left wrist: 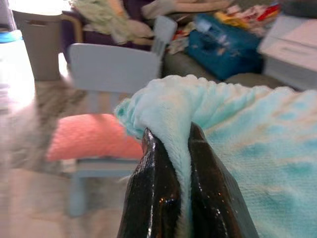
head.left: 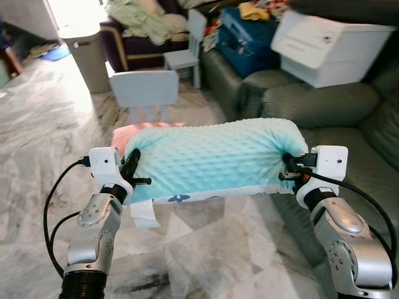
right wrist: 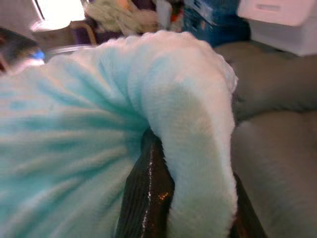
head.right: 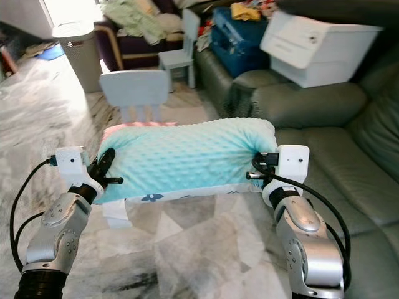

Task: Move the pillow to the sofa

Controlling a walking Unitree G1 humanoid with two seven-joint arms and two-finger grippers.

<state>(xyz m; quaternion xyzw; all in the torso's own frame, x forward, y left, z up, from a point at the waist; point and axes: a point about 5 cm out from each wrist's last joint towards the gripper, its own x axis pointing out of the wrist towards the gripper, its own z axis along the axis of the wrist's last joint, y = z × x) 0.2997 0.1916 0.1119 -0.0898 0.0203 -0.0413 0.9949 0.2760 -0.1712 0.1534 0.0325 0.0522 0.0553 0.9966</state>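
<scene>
Carrying the mint pillow (head.left: 212, 159) clear of the floor, the left hand (head.left: 132, 169) and right hand (head.left: 292, 167) each pinch an end. Grasp looks done; the sofa (head.left: 349, 143) beside still awaits it.

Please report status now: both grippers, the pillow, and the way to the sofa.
Left gripper and right gripper each shut on an end of the mint dotted plush pillow, held off the floor. Grey-green leather sofa to the right. White plastic box sits further along it.
</scene>
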